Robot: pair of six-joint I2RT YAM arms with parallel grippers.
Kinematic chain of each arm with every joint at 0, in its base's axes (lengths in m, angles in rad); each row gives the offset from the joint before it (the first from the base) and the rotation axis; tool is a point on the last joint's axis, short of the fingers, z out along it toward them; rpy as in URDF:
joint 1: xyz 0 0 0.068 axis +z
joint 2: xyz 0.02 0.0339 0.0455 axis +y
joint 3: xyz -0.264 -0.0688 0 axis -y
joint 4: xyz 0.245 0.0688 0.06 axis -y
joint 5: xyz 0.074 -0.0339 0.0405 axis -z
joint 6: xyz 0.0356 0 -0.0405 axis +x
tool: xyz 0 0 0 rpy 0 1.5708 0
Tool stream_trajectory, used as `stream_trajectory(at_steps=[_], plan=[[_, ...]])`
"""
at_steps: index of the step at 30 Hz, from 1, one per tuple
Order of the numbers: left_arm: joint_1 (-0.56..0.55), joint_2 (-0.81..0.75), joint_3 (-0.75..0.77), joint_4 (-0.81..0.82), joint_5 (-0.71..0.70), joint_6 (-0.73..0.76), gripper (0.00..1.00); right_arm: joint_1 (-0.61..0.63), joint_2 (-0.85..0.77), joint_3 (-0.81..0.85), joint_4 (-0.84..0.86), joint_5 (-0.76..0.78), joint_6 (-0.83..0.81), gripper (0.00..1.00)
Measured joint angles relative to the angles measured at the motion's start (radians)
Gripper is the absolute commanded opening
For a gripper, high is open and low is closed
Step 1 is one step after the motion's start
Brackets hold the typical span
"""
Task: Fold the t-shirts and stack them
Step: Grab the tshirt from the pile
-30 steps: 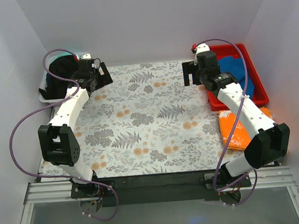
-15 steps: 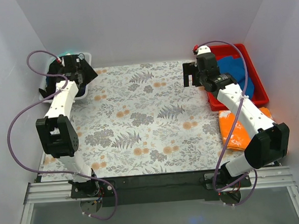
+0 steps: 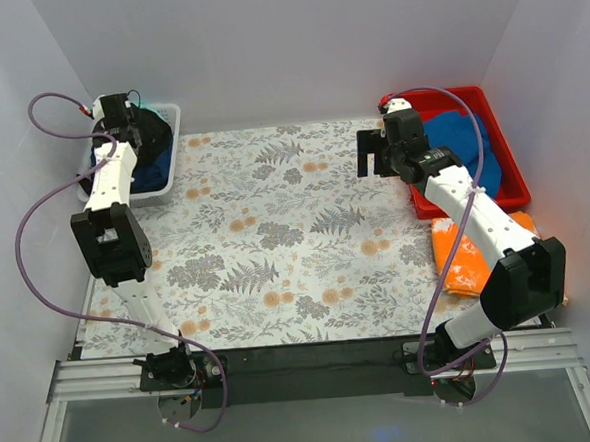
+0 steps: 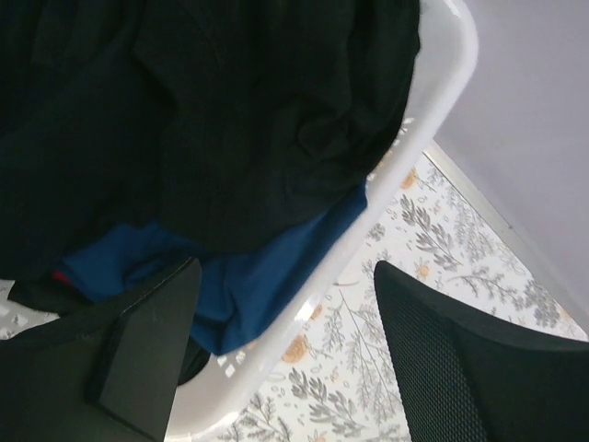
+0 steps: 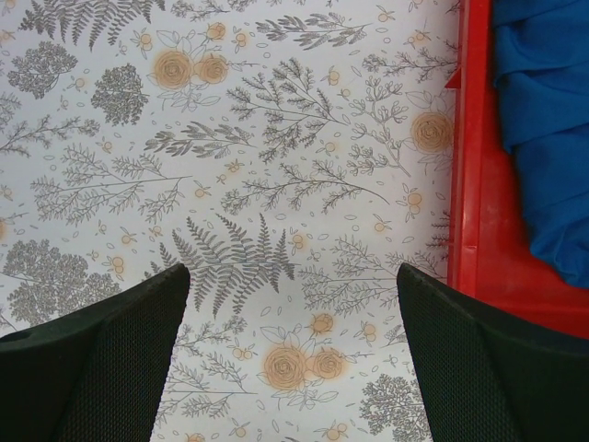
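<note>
Open, empty left claw (image 4: 283, 272) is hovering over the basket's (image 4: 442, 101) black shirt (image 4: 184, 120), likely to grab it; right claw (image 5: 290, 276) is gaping, empty.

Left arm (image 3: 108, 192) outstretched; left fingers (image 4: 138, 359) apart, right fingers (image 5: 92, 368) wide.

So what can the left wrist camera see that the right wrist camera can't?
Only the left wrist view: a black shirt lying on a blue shirt in a white basket, plus a bit of wall.
Only the right wrist view: a red bin holding bright blue cloth.
Both: the flowery tablecloth, and each camera's own gripper, the left gripper and the right gripper, jaws open with nothing between them.
</note>
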Motion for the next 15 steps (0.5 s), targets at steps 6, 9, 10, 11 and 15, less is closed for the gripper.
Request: stream_trajectory(at_steps=[6, 9, 10, 11, 15], plan=[[0.002, 0.118, 0.058, 0.007, -0.040, 0.000, 0.70, 0.002, 0.010, 0.000, 0.000, -0.003, 0.007, 0.98], [0.002, 0.167, 0.074, -0.003, -0.057, -0.001, 0.61, 0.002, 0.011, 0.000, 0.000, -0.003, 0.010, 0.98], [0.002, 0.184, 0.089, -0.006, -0.059, -0.002, 0.59, 0.002, 0.013, 0.000, 0.000, -0.003, 0.010, 0.98], [0.002, 0.204, 0.108, -0.014, -0.060, -0.003, 0.55, 0.002, 0.014, 0.000, 0.000, -0.003, 0.010, 0.98], [0.002, 0.266, 0.185, -0.039, -0.066, -0.011, 0.27, 0.002, 0.030, 0.000, 0.000, -0.002, 0.010, 0.98]])
